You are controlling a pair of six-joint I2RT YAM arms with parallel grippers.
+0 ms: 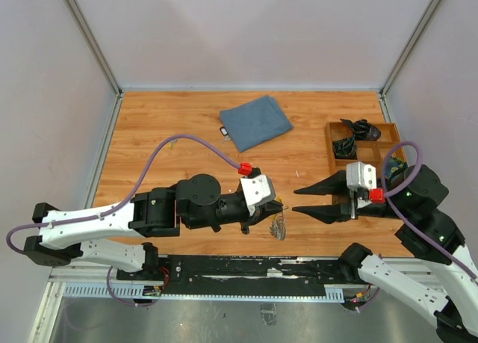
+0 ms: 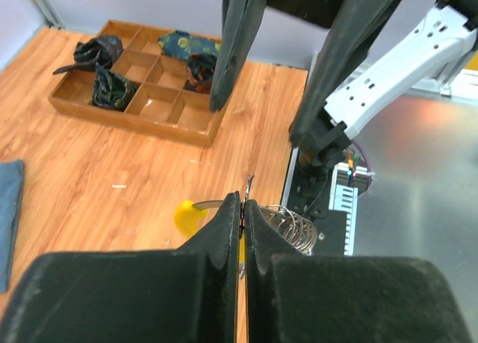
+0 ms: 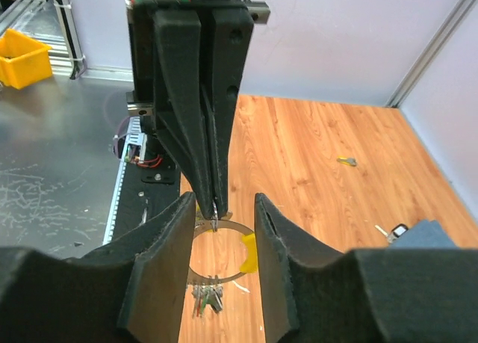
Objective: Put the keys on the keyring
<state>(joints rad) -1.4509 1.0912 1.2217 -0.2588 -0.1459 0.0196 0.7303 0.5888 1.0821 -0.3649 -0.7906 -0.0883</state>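
My left gripper (image 1: 281, 207) is shut on the keyring (image 3: 196, 262), a thin grey loop with a yellow sleeve (image 3: 249, 252). It pinches the loop's top edge and holds it upright well above the table. Several keys (image 3: 206, 298) hang in a bunch from the loop's bottom (image 1: 280, 226). In the left wrist view the jaws (image 2: 243, 202) are pressed together on the thin metal, with the yellow sleeve (image 2: 190, 216) to their left. My right gripper (image 3: 222, 201) is open, its fingertips just short of the loop and nothing between them. A yellow-headed key (image 3: 345, 161) lies loose on the table.
A blue cloth (image 1: 255, 122) lies at the back centre with a small black-and-white key (image 1: 223, 131) at its left edge. A wooden compartment tray (image 1: 333, 126) holding dark bundles stands at the right. The black base rail (image 1: 246, 267) runs along the near edge.
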